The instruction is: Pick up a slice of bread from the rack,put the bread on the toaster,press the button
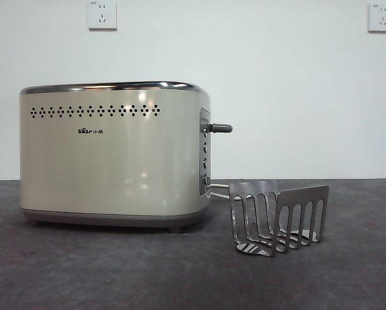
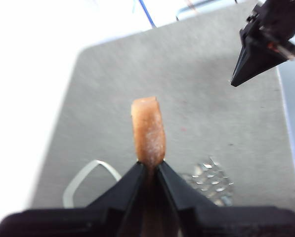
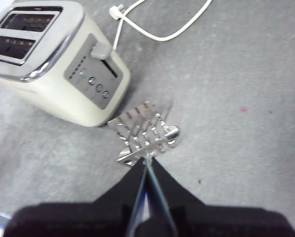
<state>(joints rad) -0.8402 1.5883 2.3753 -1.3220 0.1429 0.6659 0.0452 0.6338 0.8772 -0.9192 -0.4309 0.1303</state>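
Observation:
My left gripper (image 2: 149, 165) is shut on the slice of bread (image 2: 148, 128), seen edge-on and held high above the grey table. The steel rack (image 2: 210, 180) lies below it and stands empty in the front view (image 1: 277, 216), to the right of the cream toaster (image 1: 115, 161). The grey lever button (image 1: 220, 128) sticks out of the toaster's control panel and sits at the top of its slot (image 3: 101, 50). My right gripper (image 3: 146, 160) is shut and empty, hovering above the rack (image 3: 145, 133). The toaster's two slots (image 3: 23, 29) are empty. Neither arm shows in the front view.
A white power cord (image 3: 157, 29) trails over the table behind the toaster and also shows in the left wrist view (image 2: 85, 175). The right gripper appears in the left wrist view (image 2: 241, 74). Two wall sockets (image 1: 102, 14) are on the white wall.

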